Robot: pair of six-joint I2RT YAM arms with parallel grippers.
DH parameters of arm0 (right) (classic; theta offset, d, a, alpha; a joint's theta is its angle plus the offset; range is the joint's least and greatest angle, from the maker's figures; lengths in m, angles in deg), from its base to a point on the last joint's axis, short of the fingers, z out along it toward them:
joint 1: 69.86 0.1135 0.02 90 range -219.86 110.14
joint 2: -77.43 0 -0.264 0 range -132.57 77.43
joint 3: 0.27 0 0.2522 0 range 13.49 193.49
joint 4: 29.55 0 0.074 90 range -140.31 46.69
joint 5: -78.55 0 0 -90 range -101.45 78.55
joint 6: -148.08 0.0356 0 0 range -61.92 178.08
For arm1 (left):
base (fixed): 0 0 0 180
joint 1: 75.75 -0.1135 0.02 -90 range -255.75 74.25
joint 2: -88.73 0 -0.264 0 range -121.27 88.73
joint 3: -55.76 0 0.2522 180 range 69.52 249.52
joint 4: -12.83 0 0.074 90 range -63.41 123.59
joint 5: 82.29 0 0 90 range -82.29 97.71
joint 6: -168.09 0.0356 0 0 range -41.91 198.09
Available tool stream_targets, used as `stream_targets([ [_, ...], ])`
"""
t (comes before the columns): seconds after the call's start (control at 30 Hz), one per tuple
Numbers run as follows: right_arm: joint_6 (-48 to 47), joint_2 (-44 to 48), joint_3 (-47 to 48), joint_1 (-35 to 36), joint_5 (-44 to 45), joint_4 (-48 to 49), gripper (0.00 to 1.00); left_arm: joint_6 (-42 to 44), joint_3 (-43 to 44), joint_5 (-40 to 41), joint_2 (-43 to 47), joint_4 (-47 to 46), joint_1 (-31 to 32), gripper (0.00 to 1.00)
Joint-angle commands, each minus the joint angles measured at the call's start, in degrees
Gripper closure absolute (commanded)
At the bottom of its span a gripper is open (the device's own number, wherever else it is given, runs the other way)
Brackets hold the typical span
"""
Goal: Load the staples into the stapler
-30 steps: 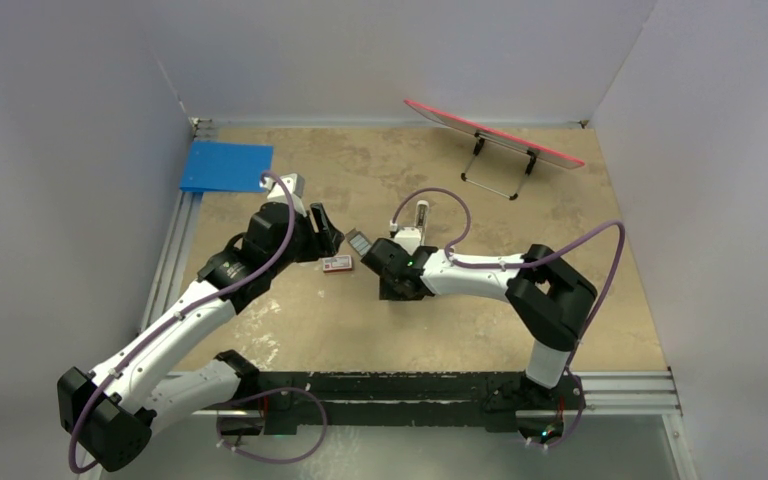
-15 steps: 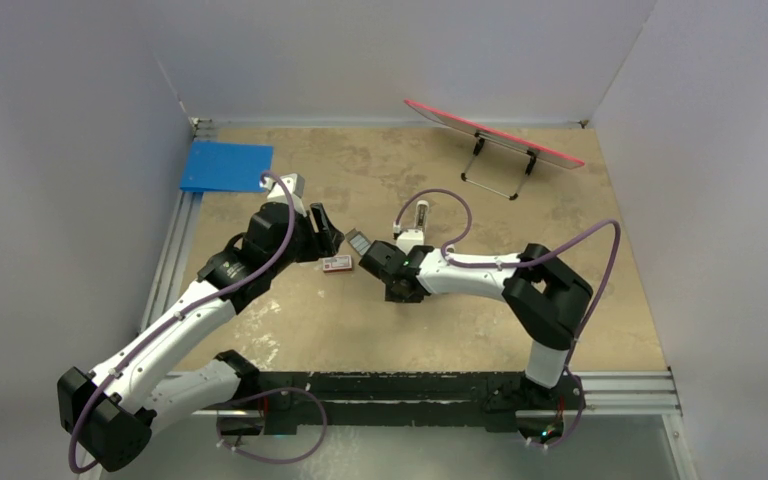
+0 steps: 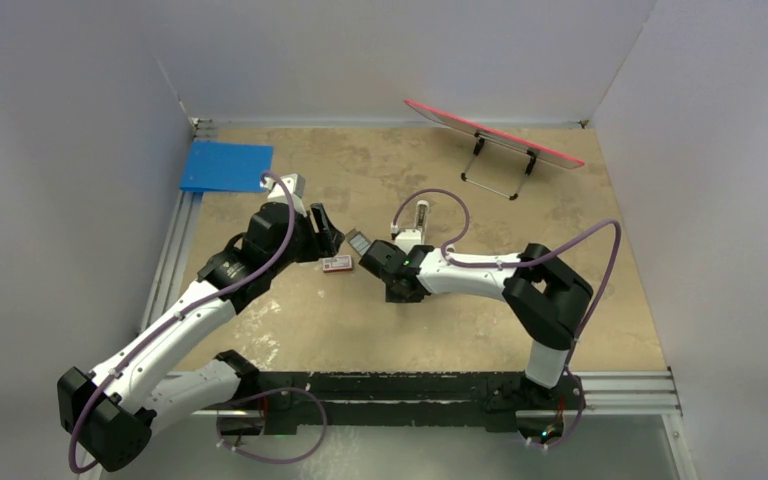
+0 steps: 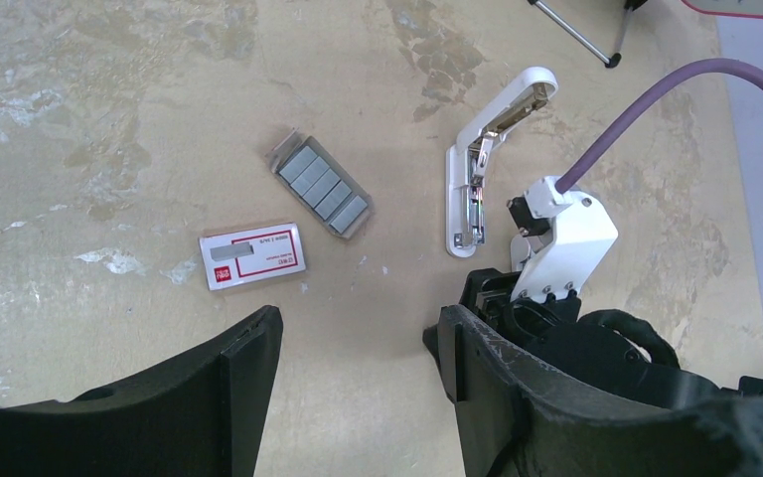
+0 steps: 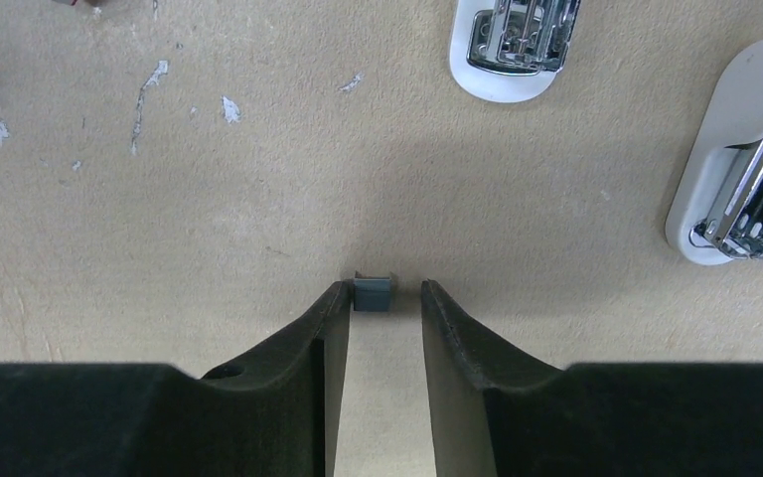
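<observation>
The stapler (image 4: 481, 159) lies swung open on the table, white with chrome insides; it also shows in the top view (image 3: 420, 214) and in the right wrist view (image 5: 733, 189). A clear tray of grey staples (image 4: 323, 185) lies next to the red-and-white box (image 4: 254, 256). My right gripper (image 5: 376, 290) points down at the table, narrowly open around one small grey staple block (image 5: 373, 293). The block touches the left fingertip, with a gap to the right one. My left gripper (image 4: 356, 348) hovers part open and empty, near the box (image 3: 337, 264).
A blue flat pad (image 3: 226, 166) lies at the back left. A red board on a wire stand (image 3: 493, 135) stands at the back right. The right arm's white camera mount (image 4: 562, 239) is close to my left gripper's right finger. White walls enclose three sides.
My right gripper has shifted slightly left, toward the box. The left arm has not moved.
</observation>
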Motion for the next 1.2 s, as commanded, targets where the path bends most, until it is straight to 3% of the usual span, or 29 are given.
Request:
stream_targets([
  [0.0,0.4,-0.7,0.5,-1.0,-1.7,-1.6,0.64,-0.5,0.2,-0.1,0.4,-2.9,-0.4,0.41],
  [0.23,1.2,-1.5,1.4,-1.4,-1.6,-0.2,0.71,-0.5,0.2,-0.1,0.4,-2.9,-0.5,0.41],
  [0.5,0.8,-2.9,3.1,-1.5,-0.6,-0.5,0.68,-0.6,0.1,0.1,0.4,-2.8,-0.5,0.41],
  [1.17,0.8,-2.4,2.8,-1.5,0.3,-1.2,0.81,-0.7,-0.1,0.0,0.7,-2.7,-0.4,0.41],
])
